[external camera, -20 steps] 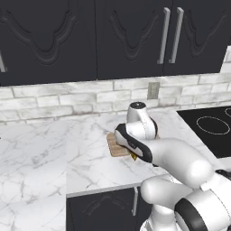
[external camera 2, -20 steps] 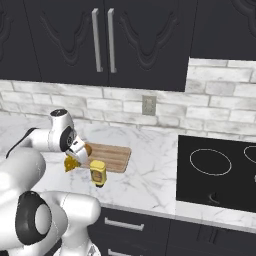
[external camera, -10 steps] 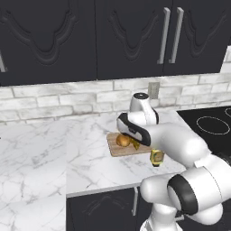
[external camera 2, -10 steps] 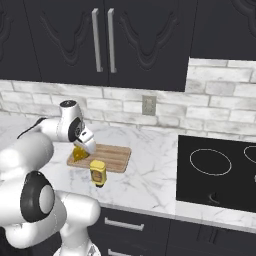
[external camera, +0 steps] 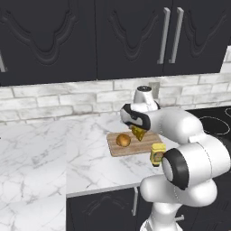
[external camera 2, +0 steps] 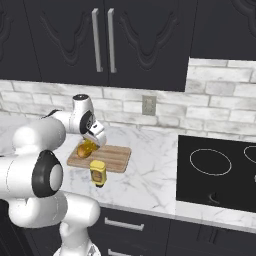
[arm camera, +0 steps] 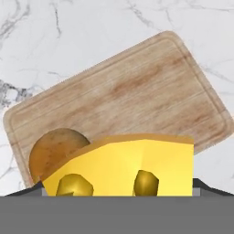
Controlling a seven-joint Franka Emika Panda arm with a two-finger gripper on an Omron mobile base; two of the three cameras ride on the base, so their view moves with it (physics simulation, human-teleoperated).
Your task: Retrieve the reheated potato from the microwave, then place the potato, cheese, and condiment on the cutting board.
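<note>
**One item down, cheese held over the cutting board**

One potato (external camera: 123,140) already sits on the cutting board (external camera: 144,145), toward its left end. We hold the cheese (external camera: 139,133) clamped in our gripper (external camera: 136,131), jaws spread wide across the wedge, just above the board and beside the potato. We judge the wedge light but soft and smooth-sided, so its flat faces suit a gentle squeeze. The condiment bottle (external camera: 157,154) stands on the counter at the board's near edge, probably best taken around its body.
</note>
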